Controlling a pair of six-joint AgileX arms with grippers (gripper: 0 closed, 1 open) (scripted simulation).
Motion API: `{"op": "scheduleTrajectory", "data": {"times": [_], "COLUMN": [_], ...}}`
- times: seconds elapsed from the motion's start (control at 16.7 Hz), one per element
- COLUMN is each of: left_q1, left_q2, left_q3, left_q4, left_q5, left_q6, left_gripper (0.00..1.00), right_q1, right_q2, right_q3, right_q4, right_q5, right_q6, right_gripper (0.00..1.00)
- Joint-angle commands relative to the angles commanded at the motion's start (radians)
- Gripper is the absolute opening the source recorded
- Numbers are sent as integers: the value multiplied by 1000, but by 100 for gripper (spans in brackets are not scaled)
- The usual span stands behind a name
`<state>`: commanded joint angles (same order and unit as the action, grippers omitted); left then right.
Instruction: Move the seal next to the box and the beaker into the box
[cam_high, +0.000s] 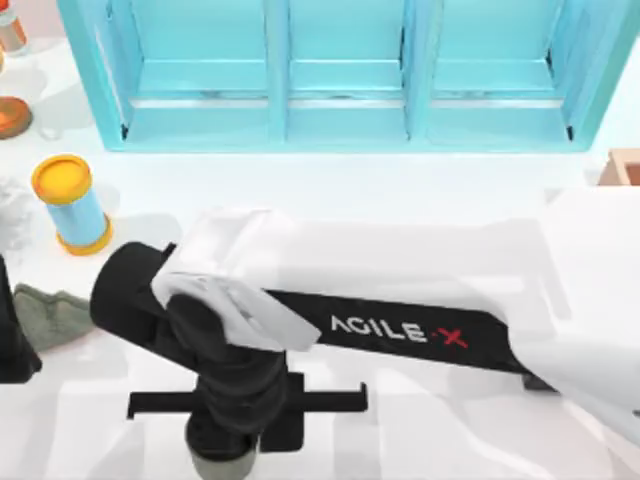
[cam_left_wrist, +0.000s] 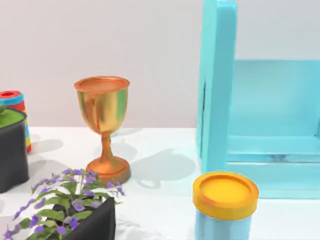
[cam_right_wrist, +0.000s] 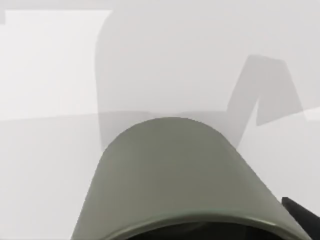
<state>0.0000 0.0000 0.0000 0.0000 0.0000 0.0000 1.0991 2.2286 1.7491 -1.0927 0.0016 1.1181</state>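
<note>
Beaker (cam_right_wrist: 175, 175) at table's near edge under right gripper (cam_high: 222, 455); grip state cannot tell; box (cam_high: 622, 166) far right.

The shelf unit (cam_high: 345, 70) spans the table's (cam_high: 400, 200) back edge, the box (cam_high: 622, 166) at its right edge, the capped cylinder (cam_high: 72, 203) and goblet (cam_high: 12, 115) near its left edge.

One beaker (cam_right_wrist: 175, 180), one goblet (cam_left_wrist: 103, 125), one blue cylinder (cam_high: 72, 203), one shelf unit (cam_high: 345, 75)
</note>
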Motion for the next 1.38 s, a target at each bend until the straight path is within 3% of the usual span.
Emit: {"op": "scheduleTrajectory", "data": {"times": [0.48, 0.96, 1.14, 1.38], "left_q1": [0, 0, 0, 0], "left_q2": [0, 0, 0, 0], "left_q3": [0, 0, 0, 0], "left_q4": [0, 0, 0, 0], "left_q5": [0, 0, 0, 0], "left_q6": [0, 0, 0, 0], "left_gripper": [100, 100, 100, 100], "right_q1": [-99, -134, -255, -557], "right_q2": [-348, -379, -408, -477], "right_q3": [-177, -200, -233, -315], "right_q4": [-160, -175, -172, -163], "right_q5": [-2, -1, 3, 14], "right_q6": [-100, -140, -260, -564], "right_gripper": [0, 0, 0, 0]}}
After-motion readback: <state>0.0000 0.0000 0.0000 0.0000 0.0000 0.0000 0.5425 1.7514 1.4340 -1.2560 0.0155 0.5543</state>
